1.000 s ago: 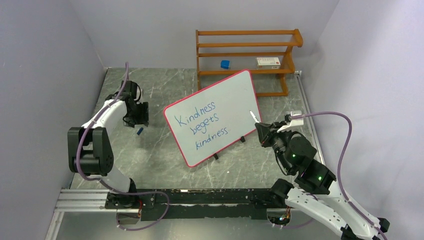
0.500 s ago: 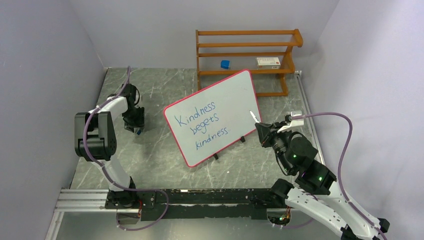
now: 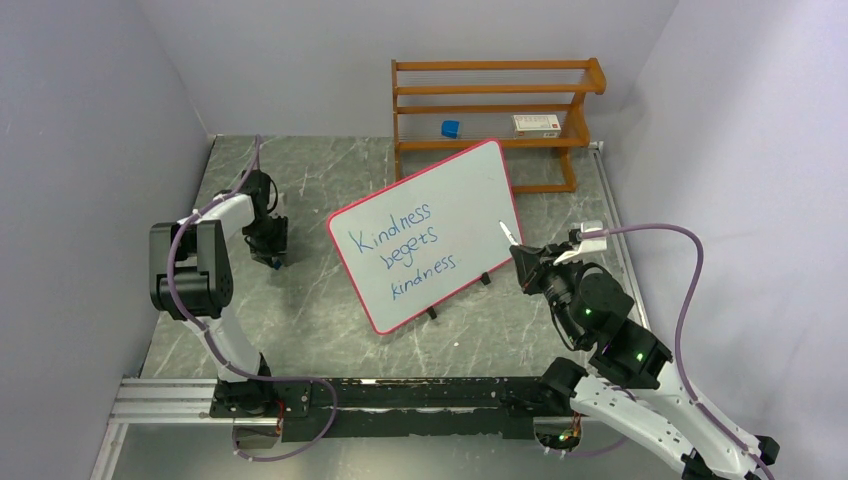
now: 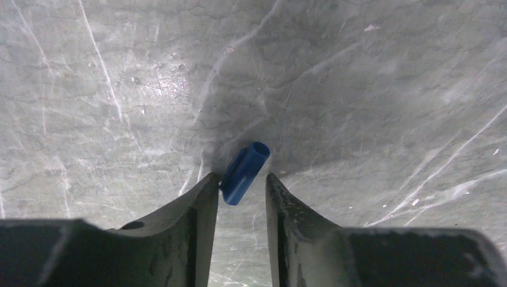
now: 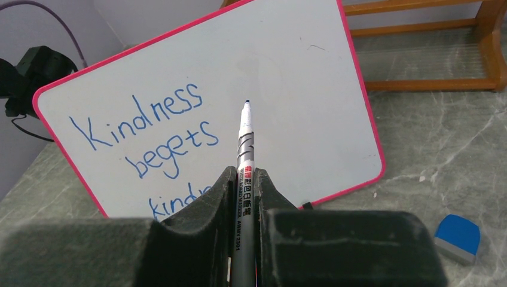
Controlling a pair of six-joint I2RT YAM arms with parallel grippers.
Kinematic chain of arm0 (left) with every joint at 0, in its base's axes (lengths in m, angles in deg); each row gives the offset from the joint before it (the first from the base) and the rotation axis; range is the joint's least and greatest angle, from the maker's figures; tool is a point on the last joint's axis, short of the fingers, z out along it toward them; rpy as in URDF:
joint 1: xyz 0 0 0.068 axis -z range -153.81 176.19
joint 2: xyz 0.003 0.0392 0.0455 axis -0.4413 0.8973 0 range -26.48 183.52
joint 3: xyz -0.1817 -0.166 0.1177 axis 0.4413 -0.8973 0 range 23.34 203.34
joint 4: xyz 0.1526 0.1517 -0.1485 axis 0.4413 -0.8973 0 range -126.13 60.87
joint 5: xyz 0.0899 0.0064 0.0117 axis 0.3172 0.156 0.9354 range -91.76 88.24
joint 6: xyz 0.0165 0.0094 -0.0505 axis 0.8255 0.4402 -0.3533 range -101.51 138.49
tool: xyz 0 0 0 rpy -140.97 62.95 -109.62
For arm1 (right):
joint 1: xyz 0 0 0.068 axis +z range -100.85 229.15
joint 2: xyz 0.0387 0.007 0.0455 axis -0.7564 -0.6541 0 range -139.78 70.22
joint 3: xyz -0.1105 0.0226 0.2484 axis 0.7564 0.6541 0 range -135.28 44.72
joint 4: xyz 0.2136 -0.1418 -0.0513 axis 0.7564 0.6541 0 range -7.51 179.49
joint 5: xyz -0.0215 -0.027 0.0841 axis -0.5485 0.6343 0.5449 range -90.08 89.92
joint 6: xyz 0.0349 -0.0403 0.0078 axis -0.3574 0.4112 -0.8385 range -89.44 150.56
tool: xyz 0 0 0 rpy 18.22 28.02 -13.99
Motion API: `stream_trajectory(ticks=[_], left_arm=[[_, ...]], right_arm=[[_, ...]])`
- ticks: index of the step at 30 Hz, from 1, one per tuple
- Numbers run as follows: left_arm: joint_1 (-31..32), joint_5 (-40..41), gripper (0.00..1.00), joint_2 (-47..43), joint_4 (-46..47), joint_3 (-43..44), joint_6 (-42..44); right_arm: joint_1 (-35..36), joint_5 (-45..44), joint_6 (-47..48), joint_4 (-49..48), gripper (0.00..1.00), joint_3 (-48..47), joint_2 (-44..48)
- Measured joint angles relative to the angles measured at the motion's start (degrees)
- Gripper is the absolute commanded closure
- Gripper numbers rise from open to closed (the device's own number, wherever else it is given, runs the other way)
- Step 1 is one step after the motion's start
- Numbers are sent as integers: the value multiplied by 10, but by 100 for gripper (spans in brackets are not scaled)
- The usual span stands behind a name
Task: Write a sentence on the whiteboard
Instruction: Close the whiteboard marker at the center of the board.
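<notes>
Whiteboard [image 3: 430,235]: sits mid-table, turned at a slant, propped on small black feet, far corner near wooden rack [image 3: 497,105]. Carries the sentence [image 3: 405,248] in blue cursive, 3 lines down the left half: "Kindness begets kindness".

R gripper [image 3: 522,262]: hangs just beside the board's rt edge, clamped tight on marker [image 5: 244,143]. Uncapped tip points twd the board; can't tell whether it touches the surface.

L gripper [image 4: 242,179]: low over grey stone table [image 4: 359,89], well left of the board. Fingers parted, not squeezing. Blue cap [image 4: 245,172] lies slanted betw. the tips, lower end right at the left finger.

Blue-and-grey block [image 5: 457,239]: lies on the table, rt of the board in the wrist cam.
</notes>
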Motion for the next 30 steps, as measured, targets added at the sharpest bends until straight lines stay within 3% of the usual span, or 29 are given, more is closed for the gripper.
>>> stream_trajectory(ticks=[13,22,30], left_arm=[[-1,-28,95,-30,29,-36,4],[2,-38,95,-84,33,-67,-1],[30,-29,95,-262,36,-69,-6]], right_arm=[[0,0,0,-1,100,0,-2],[0,16,2,-2,100,0,-6],[0,66,10,-13,100,0,-19]])
